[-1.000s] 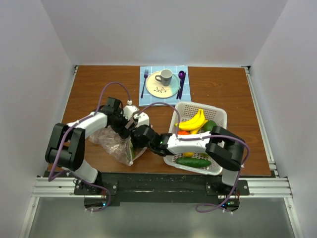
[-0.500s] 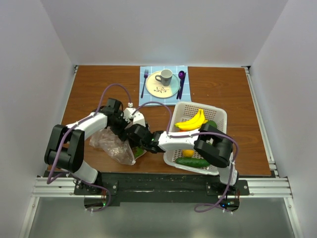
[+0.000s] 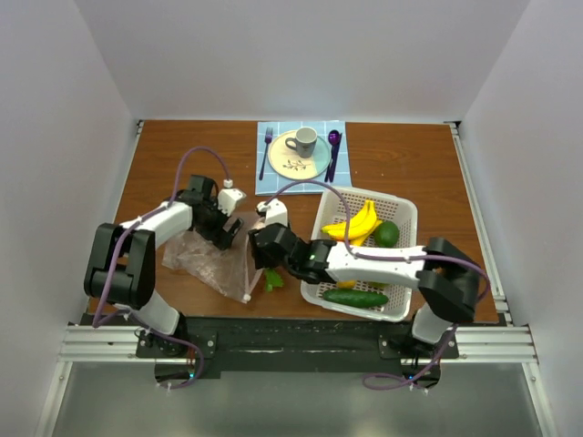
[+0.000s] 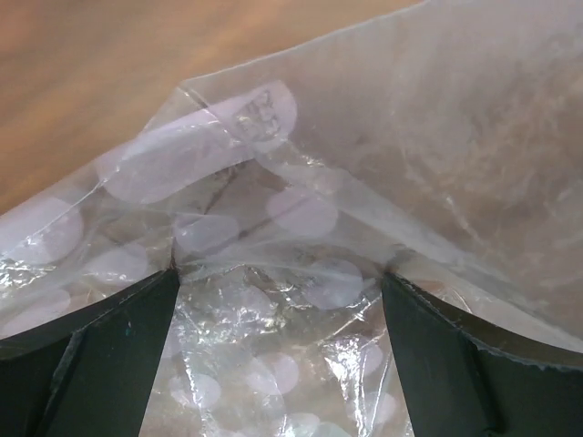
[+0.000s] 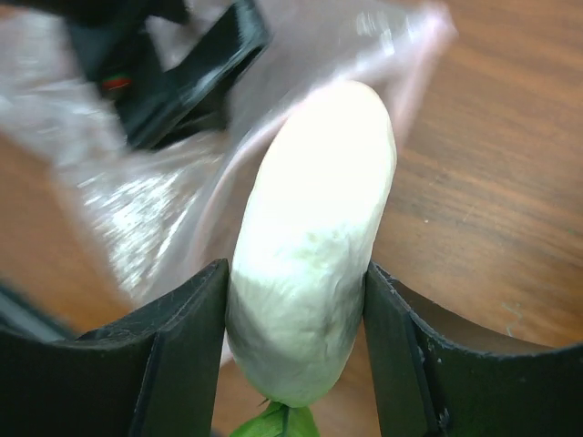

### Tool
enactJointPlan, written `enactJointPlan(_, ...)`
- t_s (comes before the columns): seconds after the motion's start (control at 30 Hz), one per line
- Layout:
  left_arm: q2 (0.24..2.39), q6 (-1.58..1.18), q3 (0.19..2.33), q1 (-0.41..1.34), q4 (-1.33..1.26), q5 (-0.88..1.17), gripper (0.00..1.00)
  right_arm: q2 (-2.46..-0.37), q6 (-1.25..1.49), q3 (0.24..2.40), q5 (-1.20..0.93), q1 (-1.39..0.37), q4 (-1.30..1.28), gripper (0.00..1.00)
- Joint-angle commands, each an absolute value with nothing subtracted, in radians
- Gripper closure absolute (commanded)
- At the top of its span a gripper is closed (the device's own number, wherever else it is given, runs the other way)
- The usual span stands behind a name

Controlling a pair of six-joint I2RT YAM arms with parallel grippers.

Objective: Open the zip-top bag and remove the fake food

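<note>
Food removal looks like the step in hand. The right gripper (image 5: pixel 296 273) holds a pale white piece of fake food (image 5: pixel 314 237) tight between its two fingers, with a small green leaf (image 5: pixel 282 423) at the end nearest the camera. The piece hangs over bare wood, just beside the zip-top bag (image 3: pixel 205 259), so it seems to be out of the bag's mouth. The bag lies flat and crinkly on the table (image 3: pixel 164 155), on the left side, with its pink zip strip (image 3: pixel 248 273) on the edge that faces the right gripper. No other food can be made out inside it. The left gripper (image 4: pixel 281 278) sits at the far edge of the bag. Its fingers stand wide apart with clear plastic lying between them, and they do not look to be pinching it. The left arm bends out at the elbow and reaches in toward the middle. The right arm stretches long and low from its base, across the near side of the white basket (image 3: pixel 401 218), all the way over to the bag. The basket has a banana (image 3: pixel 355 221) and a cucumber (image 3: pixel 355 297) in it. Next, the right arm likely needs to let go of the piece near the bag.
</note>
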State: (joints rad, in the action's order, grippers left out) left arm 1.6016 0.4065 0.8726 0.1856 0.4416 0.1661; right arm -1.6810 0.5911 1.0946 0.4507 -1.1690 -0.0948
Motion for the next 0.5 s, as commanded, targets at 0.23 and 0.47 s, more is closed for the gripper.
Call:
enactJointPlan(0.23,1.701,0.356,1.086,0.071,0.512,0.110,0.01,-1.317,0.621,1.122,0.616,-1.152,-0.517,0.73)
enactJointPlan(0.47,1.534,0.351,1.180,0.072,0.641,0.209,0.00,-1.022,0.709,0.867,0.721,-0.980,-0.560,0.47)
